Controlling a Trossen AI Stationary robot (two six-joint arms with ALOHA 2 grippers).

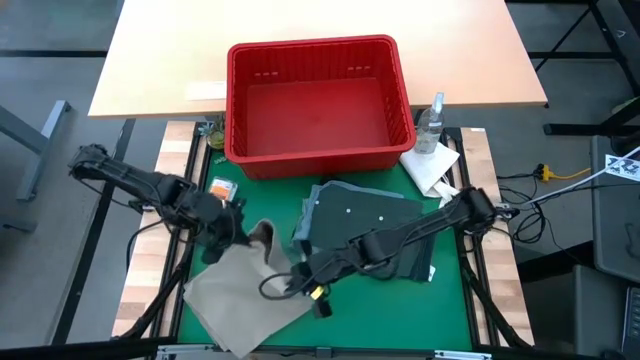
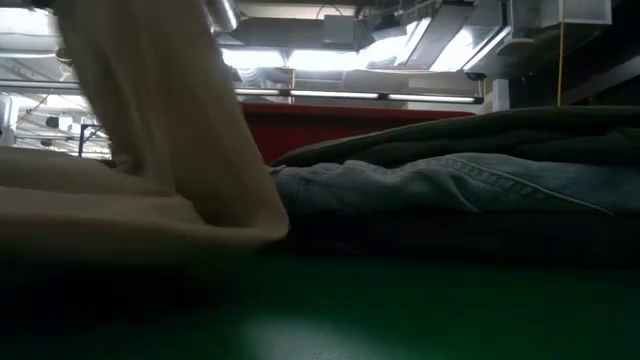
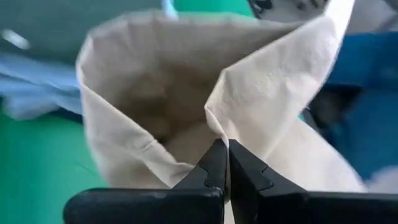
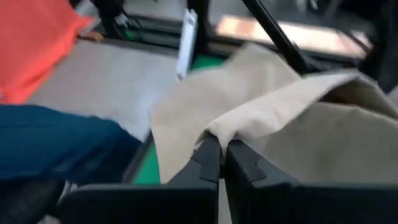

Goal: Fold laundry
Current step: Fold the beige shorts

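Observation:
A beige khaki piece (image 1: 235, 295) lies on the green mat (image 1: 400, 310) at the near left, its far part lifted into a peak (image 1: 265, 237). In the low view it rises at the left (image 2: 150, 120). My left gripper (image 1: 248, 238) is shut on it at the peak. My right gripper (image 1: 292, 282) is shut on its right side. To the right lies a stack of laundry: a dark olive piece (image 1: 365, 215) on top of light blue denim (image 2: 450, 185). My left gripper pinches a fold of the beige piece (image 3: 214, 134) between its two shut fingers, slanting down from the table's left. The cloth opens beyond the fingers like a hollow pocket; this part is lifted, the rest lies on the mat. My right gripper pinches a bunched fold at the beige piece's right side (image 4: 230, 127) between its shut fingers, slanting down from the table's right. How many layers it has, I cannot tell. The held fold is raised off the mat and the cloth drapes away slack.
A red plastic basket (image 1: 318, 150) stands at the mat's far edge. Right of it are a clear spray bottle (image 1: 432, 125) and a small white cloth (image 1: 432, 168). A small orange packet (image 1: 222, 187) lies at the far left. The mat's near right is bare.

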